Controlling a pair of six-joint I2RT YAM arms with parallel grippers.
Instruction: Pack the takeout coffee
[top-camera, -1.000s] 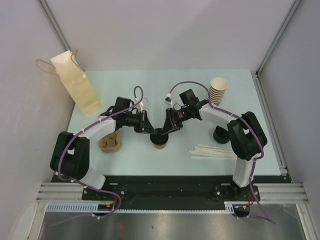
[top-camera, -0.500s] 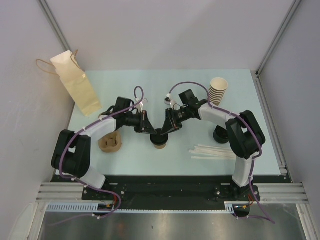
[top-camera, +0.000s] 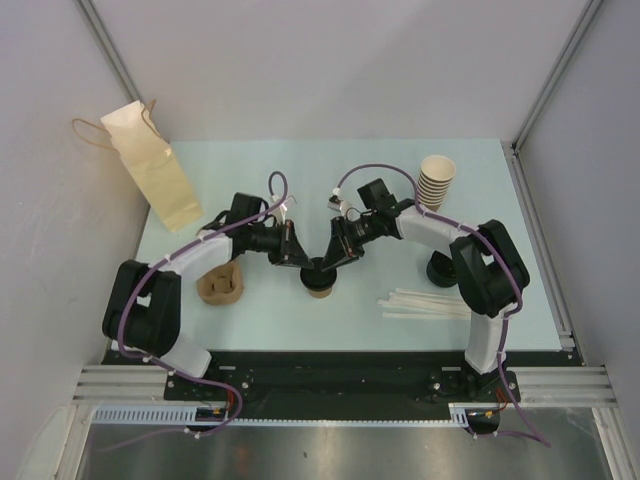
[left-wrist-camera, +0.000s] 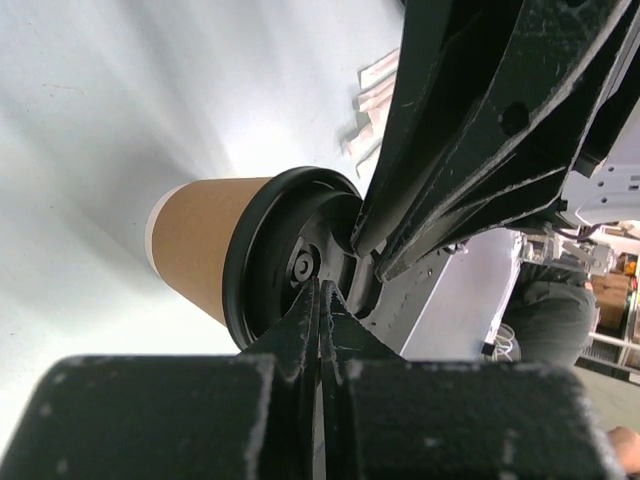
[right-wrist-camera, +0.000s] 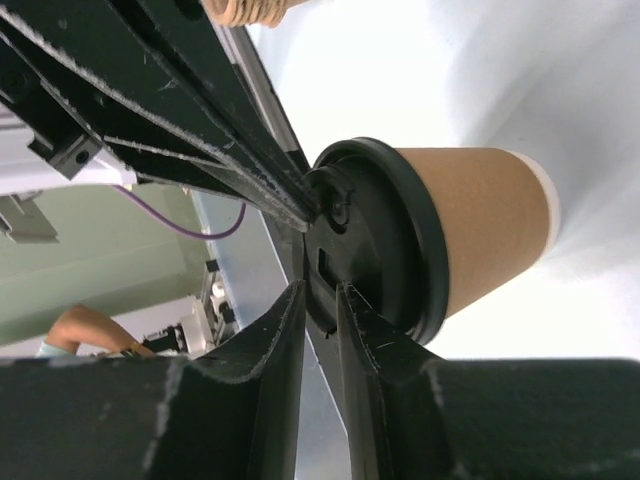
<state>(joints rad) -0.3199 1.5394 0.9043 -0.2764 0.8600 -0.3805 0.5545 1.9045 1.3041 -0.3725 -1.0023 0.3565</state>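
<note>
A paper bag (top-camera: 155, 180) stands at the far left of the table (top-camera: 300, 165), and a brown cardboard carrier (top-camera: 220, 287) sits nearer the front. Just right of the carrier, the left gripper (left-wrist-camera: 319, 290) comes in low from the left. Its jaws are pressed fully together and hold nothing, and their joined tip touches the centre of the black lid (left-wrist-camera: 262, 250).

The takeout coffee (top-camera: 318, 285) stands upright near the middle of the table, directly below and between the two grippers. Its long axis is vertical, with the base on the surface and the lid facing up at the fingers.

The right gripper (right-wrist-camera: 320, 290) reaches in from the right, with a narrow gap between its jaws and the tips against the lid's top. They do not pinch it.

Further right, a stack of lidless cups (top-camera: 437, 182) stands at the back and pale straws (top-camera: 425, 303) lie near the front.
</note>
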